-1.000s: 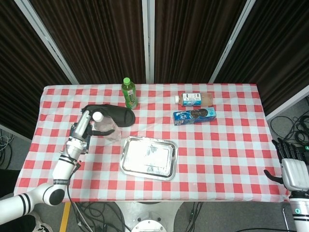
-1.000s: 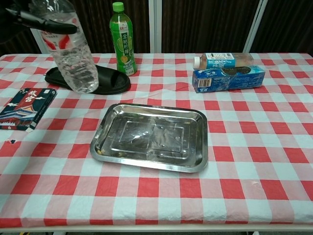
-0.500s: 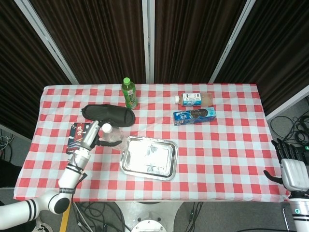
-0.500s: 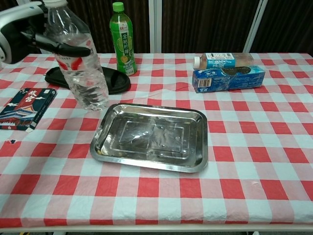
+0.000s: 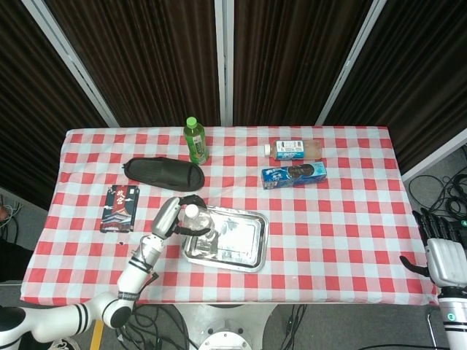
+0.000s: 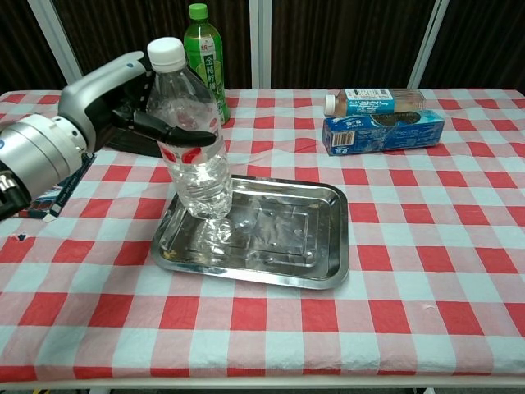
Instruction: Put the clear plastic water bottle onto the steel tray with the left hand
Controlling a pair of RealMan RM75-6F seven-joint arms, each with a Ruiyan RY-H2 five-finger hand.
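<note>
A table covered in a red and white checked cloth (image 5: pixel 343 219) is standing in front of dark curtains. A green bottle (image 5: pixel 195 140) with a green cap is standing upright near the far edge. A flat black oval object (image 5: pixel 163 172) is lying to its front left. A dark printed packet (image 5: pixel 120 207) is lying nearer the left edge. On the right, a capped drink bottle (image 5: pixel 295 150) is lying on its side, just behind a blue biscuit packet (image 5: pixel 294 175).

light: bright, even, overhead | glare: steel tray (image 6: pixel 328 238) | shadows: soft | focus: sharp
</note>
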